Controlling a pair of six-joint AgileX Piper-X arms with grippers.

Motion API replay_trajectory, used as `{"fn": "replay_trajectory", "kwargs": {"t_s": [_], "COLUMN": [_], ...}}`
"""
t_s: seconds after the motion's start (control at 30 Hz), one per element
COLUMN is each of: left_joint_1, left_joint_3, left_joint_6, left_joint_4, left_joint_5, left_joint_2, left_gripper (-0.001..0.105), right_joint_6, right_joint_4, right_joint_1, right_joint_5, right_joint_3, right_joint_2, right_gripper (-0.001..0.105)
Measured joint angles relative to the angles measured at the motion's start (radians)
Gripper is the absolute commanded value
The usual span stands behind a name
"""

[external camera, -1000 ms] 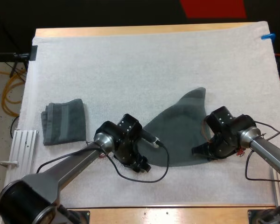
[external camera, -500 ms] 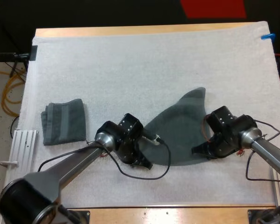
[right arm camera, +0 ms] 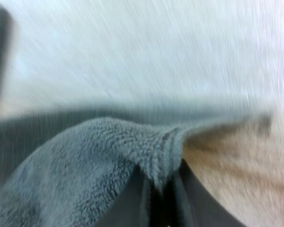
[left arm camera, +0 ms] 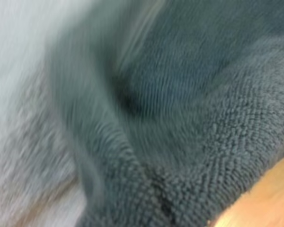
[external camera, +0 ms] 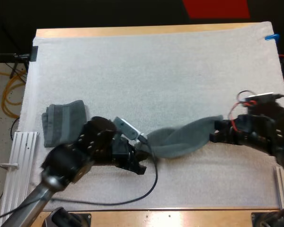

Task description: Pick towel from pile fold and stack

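A dark grey-green towel (external camera: 182,138) hangs as a sagging band between my two grippers, lifted off the white mat. My left gripper (external camera: 141,152) is shut on the towel's left end; the left wrist view has the towel's pile (left arm camera: 180,118) right up close. My right gripper (external camera: 217,133) is shut on the towel's right end. In the right wrist view its black fingers (right arm camera: 132,203) pinch a fold of the towel's edge (right arm camera: 156,151) from both sides. A folded towel (external camera: 64,123) lies flat at the mat's left side, just behind my left arm.
The white mat (external camera: 146,66) covers the table and stretches bare behind the towel. A metal rail (external camera: 20,151) runs along the table's left edge beside the folded towel. The wooden front edge (external camera: 170,216) lies close below both arms.
My left gripper has shut on the towel's near left corner. Both arms have risen, pulling the towel off the mat from a flat spread into a hanging band.
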Motion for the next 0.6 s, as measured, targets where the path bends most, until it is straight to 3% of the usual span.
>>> {"fn": "replay_trajectory", "kwargs": {"t_s": [0.3, 0.47, 0.6], "left_joint_1": [0.0, -0.001, -0.001], "left_joint_3": [-0.135, -0.139, -0.119], "left_joint_6": [-0.035, -0.034, -0.032], "left_joint_4": [0.133, 0.174, 0.16], "left_joint_5": [0.056, 0.059, 0.025], "left_joint_2": [-0.052, -0.051, -0.038], "left_gripper": [0.0, 0.0, 0.0], "right_joint_6": [0.0, 0.0, 0.0], "right_joint_4": [0.259, 0.382, 0.373], "right_joint_1": [0.0, 0.0, 0.0], "right_joint_5": [-0.059, -0.128, -0.111], "right_joint_3": [-0.146, -0.153, -0.148], "right_joint_2": [-0.054, -0.061, -0.05], "right_gripper": [0.0, 0.0, 0.0]}}
